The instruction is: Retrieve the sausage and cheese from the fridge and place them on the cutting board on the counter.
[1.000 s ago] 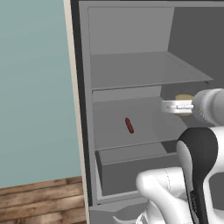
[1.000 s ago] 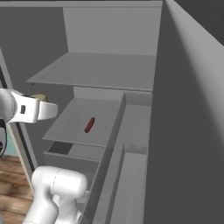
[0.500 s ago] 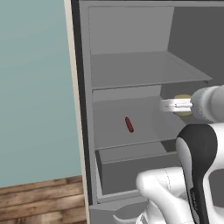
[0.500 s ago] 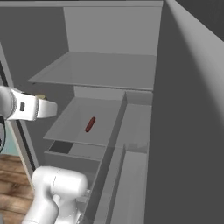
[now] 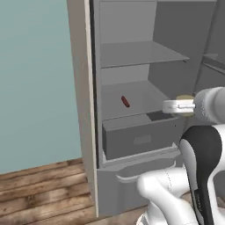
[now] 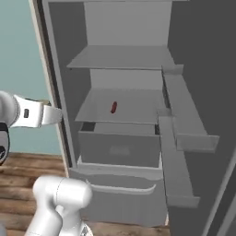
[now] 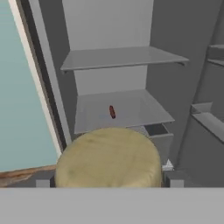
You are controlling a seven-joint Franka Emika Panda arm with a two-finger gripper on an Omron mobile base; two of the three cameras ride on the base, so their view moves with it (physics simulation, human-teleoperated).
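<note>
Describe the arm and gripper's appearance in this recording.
The arm is glossy white with rounded segments and a dark, nearly black joint cover. The gripper has a boxy white hand on a pale grey wrist, with small pale fingertips. No cables show.

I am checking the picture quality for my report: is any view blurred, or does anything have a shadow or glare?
Left base view: soft, even light, no glare, the sausage small but clear. Right base view: the fridge interior is flat grey, without hard shadows. Hand view: the cheese, very close, looks soft-edged.
</note>
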